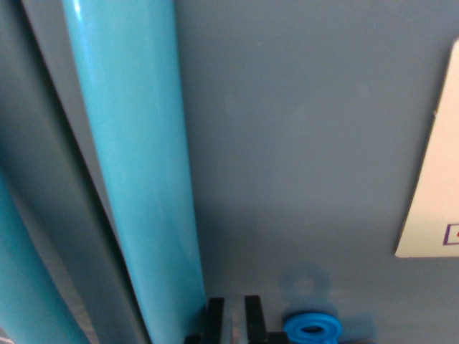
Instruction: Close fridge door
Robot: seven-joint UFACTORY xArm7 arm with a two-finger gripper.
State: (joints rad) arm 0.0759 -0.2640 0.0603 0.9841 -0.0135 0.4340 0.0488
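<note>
Jaws [234, 319] nearly shut, gripping nothing, beside teal handle [136, 165] on grey fridge door [301, 143].

Single wrist view only. Camera pressed very near flat grey-blue fridge door panel [301, 143], facing it head-on. Glossy turquoise cylindrical handle bar [136, 165] runs top to bottom at wrist view's left. Black fingers [233, 319] poke in at bottom edge.

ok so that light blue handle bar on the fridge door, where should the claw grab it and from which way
Grab the handle on its straight round shaft, which runs nearly top to bottom of the wrist view and looks wider at the top than at the bottom. Come head-on toward the door, with one finger on each side of the bar. The claw sits just to the bar's right at the bottom edge.
</note>
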